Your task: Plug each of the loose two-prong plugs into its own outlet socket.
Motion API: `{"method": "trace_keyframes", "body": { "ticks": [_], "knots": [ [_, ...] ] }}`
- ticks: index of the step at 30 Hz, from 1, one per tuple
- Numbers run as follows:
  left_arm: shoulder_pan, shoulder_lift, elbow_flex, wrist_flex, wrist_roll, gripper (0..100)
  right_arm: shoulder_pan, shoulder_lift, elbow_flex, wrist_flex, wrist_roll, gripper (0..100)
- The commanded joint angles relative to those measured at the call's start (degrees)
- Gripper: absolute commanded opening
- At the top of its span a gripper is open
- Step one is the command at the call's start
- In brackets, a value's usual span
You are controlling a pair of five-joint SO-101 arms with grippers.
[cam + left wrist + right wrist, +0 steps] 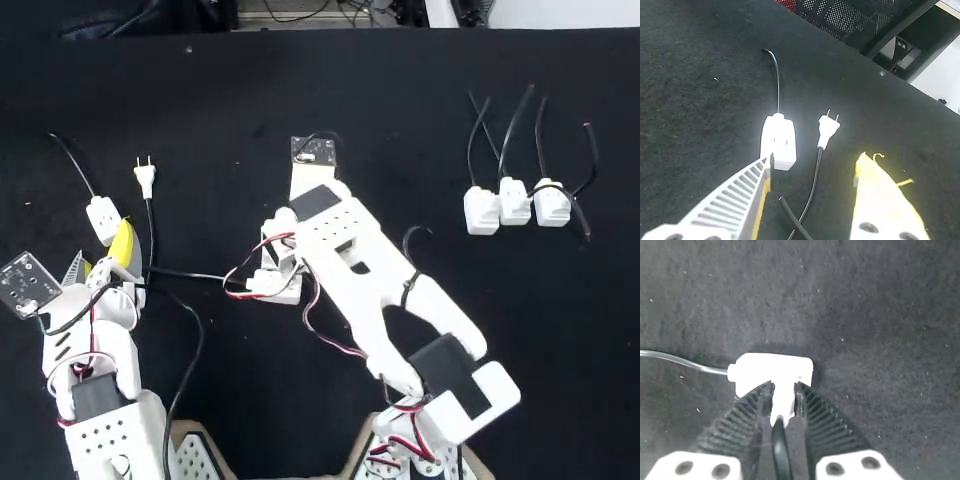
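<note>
**A:** What is the right pincer [782, 399] holding?

**B:** A white plug [783, 407], pinched between its 2 ribbed dark fingers [747, 415], which press on either side of it.

**A:** And the outlet socket [771, 371]?

**B:** A white block lying flat on the black bench [880, 315], right at the fingertips. The plug's front end touches its side. How far it sits in, I cannot tell.

**A:** Any wires?

**B:** 1 thin pale cord [680, 361] leaves the block's end and runs off across the bench. 1 black cable [781, 450] runs back from the plug between the fingers.
</note>
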Motion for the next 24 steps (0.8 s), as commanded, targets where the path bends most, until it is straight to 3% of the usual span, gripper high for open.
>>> {"method": "trace_keyframes", "body": {
  "ticks": [1,13,24],
  "knots": [
    [-0.5,-0.3,-0.6,-1.5,0.4,27,-0.4,0.6,2.2,-3.1,-0.1,1.0],
    [-0.5,-0.3,-0.6,-1.5,0.4,27,-0.4,-6.3,5.1,-3.2,2.4,1.0],
    [-0.5,-0.3,-0.6,-1.5,0.4,27,-0.4,-13.3,14.7,-12.3,2.4,1.0]
  ]
}}
